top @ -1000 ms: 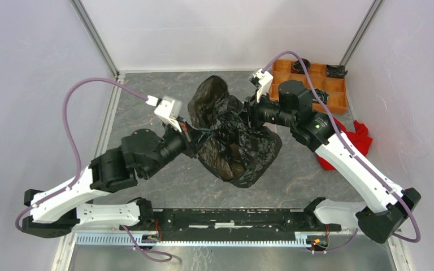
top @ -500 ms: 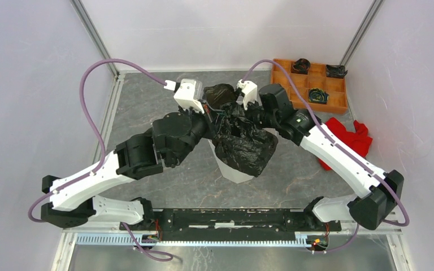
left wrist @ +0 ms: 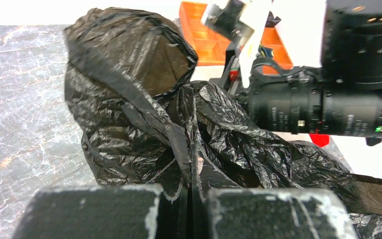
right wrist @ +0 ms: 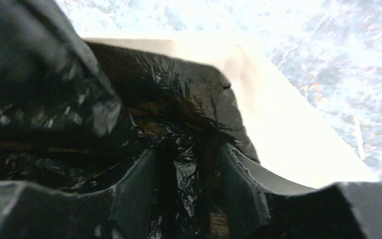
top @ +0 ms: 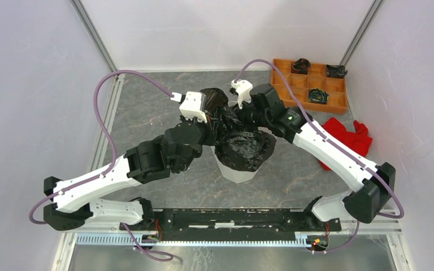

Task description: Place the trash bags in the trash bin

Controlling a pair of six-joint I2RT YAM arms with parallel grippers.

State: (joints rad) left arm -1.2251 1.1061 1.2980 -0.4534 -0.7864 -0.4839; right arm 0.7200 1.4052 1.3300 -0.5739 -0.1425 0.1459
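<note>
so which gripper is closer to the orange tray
Right. The right gripper is open at the trash bag on the side toward the orange tray, apart from it; the left gripper pinches the bag on the side away from it.

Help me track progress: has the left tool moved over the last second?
Yes. The left tool, shut on the trash bag, has shifted rightward in the top view, closer to the orange tray.

The trash bags (top: 243, 148) are glossy, wrinkled plastic film; the trash bin (top: 236, 172) smooth white plastic.
</note>
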